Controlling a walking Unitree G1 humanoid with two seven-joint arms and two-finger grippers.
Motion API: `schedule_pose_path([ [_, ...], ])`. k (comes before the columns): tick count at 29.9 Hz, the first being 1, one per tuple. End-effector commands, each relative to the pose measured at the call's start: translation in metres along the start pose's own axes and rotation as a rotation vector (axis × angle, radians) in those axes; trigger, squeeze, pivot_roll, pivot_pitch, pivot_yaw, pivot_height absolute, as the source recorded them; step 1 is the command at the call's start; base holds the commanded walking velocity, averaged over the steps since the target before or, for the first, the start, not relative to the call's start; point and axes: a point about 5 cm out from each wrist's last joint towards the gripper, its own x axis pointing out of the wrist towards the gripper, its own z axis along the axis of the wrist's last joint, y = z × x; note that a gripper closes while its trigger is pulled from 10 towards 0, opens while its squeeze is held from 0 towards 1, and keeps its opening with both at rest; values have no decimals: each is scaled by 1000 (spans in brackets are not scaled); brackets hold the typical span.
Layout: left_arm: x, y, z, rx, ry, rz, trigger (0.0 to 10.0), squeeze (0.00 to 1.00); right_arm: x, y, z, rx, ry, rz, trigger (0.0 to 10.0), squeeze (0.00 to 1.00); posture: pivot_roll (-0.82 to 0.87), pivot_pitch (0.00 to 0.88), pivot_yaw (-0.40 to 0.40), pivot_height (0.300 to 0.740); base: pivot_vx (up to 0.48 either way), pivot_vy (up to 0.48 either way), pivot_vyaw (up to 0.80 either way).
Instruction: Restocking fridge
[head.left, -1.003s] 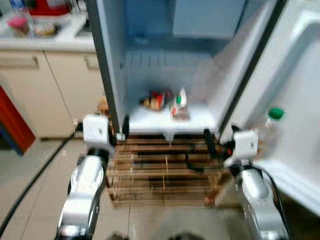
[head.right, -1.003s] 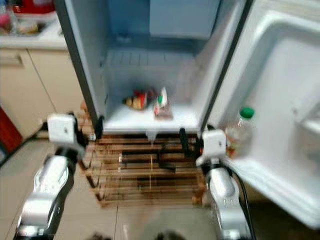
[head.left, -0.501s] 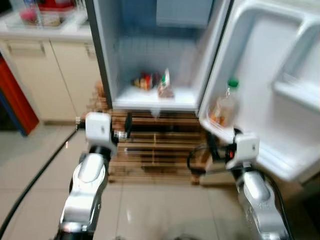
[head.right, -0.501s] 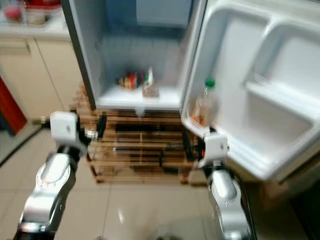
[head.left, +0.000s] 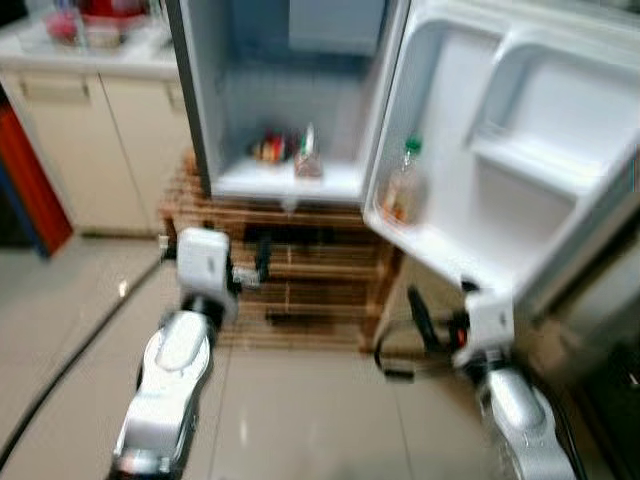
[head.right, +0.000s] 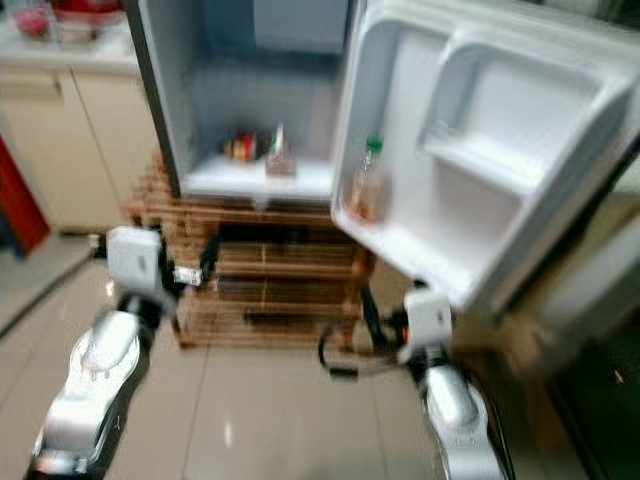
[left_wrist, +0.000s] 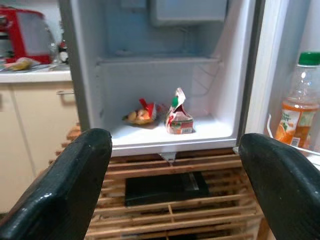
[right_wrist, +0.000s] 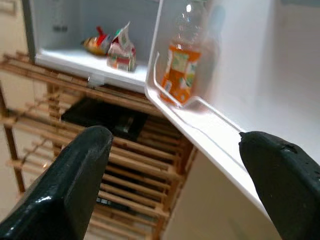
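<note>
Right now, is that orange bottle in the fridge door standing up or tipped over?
Standing up. The bottle sits upright in the door shelf, its green cap on top, behind the shelf's rail.

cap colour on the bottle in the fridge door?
Green. The bottle cap shows best in the left wrist view.

Both silver arms raised forward from the body, elbows bent, wrists level. Left gripper (left_wrist: 172, 185) held out ahead of its white wrist housing, two black fingers (left_wrist: 65, 190) spread wide, nothing between them. Right gripper (right_wrist: 175, 185) likewise extended, fingers (right_wrist: 75, 180) parted wide and empty. Right arm set lower and nearer the body than left.
</note>
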Motion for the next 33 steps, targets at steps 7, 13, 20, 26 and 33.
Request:
schedule_pose_path([
  [7, 4, -9, 0, -32, -4, -38, 10000, 0, -50, -35, -84, -211, 449, -50, 10000, 0, -102, 0, -36, 740, 0, -458, 0],
  [13, 8, -7, -7, -46, 40, -21, 10000, 0, -55, -82, -90, -364, 591, -335, 10000, 0, -112, 0, -25, 740, 89, -126, 0],
  [20, 10, -8, -14, -30, 70, -31, 10000, 0, 24, -120, -24, -404, 328, -527, 10000, 0, -112, 0, -6, 740, 0, 0, 0],
  [26, 4, -2, -42, 109, 257, -88, 10000, 0, 94, -117, 46, -338, 166, -519, 10000, 0, -45, 0, -23, 740, 0, 0, 0],
  [33, -32, 20, -91, 234, 629, -138, 10000, 0, 134, -85, 88, -289, 57, -438, 10000, 0, 30, 0, -26, 740, 0, 0, 0],
])
